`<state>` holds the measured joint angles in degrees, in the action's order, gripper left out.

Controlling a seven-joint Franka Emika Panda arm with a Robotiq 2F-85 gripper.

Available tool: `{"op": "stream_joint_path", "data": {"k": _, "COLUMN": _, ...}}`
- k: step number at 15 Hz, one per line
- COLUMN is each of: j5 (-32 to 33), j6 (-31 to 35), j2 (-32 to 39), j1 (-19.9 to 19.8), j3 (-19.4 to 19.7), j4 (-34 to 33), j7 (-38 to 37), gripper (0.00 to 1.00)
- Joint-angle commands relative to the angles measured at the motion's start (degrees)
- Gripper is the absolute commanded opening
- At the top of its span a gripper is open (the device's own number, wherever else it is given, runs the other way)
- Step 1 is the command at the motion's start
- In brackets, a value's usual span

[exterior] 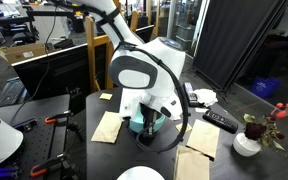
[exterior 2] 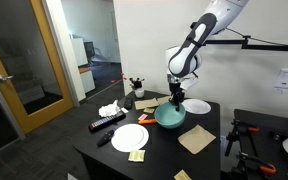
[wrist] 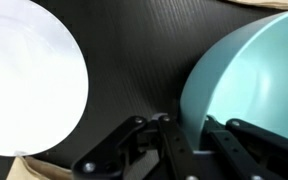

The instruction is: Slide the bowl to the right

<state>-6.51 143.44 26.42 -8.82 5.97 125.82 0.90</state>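
Teal bowl rim clamped in nearly-closed gripper, 1 finger inside, 1 outside

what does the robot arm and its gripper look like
The arm is white, built of rounded, bulbous segments with dark bands at the joints. A black cable loops alongside it. The gripper is black, with two jointed, bar-like fingers.

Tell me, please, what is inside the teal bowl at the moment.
In the wrist view the teal bowl shows only smooth, bare inner surface, with the pincer straddling its rim. Part of its bottom is out of frame there, and the arm covers it in an exterior view.
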Motion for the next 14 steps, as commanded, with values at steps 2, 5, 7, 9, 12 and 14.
{"op": "stream_joint_path", "data": {"k": 2, "j5": 3.1, "j6": -3.6, "j2": -0.2, "j1": -0.4, "j3": 2.3, "j4": -0.3, "j7": -0.6, "gripper": 0.02}}
{"op": "stream_joint_path", "data": {"k": 5, "j5": 3.6, "j6": -3.0, "j2": -0.2, "j1": -1.0, "j3": 3.4, "j4": 0.2, "j7": -0.9, "gripper": 0.02}}
{"op": "stream_joint_path", "data": {"k": 7, "j5": 4.0, "j6": -2.9, "j2": 0.1, "j1": -1.0, "j3": 4.4, "j4": 0.3, "j7": -1.6, "gripper": 0.02}}
{"op": "stream_joint_path", "data": {"k": 9, "j5": 4.8, "j6": -2.9, "j2": 0.2, "j1": -0.9, "j3": 5.4, "j4": 0.3, "j7": -2.2, "gripper": 0.02}}
{"op": "stream_joint_path", "data": {"k": 12, "j5": 6.3, "j6": -2.9, "j2": 0.4, "j1": -0.6, "j3": 6.5, "j4": 0.3, "j7": -2.8, "gripper": 0.02}}
{"op": "stream_joint_path", "data": {"k": 14, "j5": 7.4, "j6": -2.6, "j2": 0.4, "j1": -0.3, "j3": 7.1, "j4": 0.4, "j7": -3.0, "gripper": 0.32}}
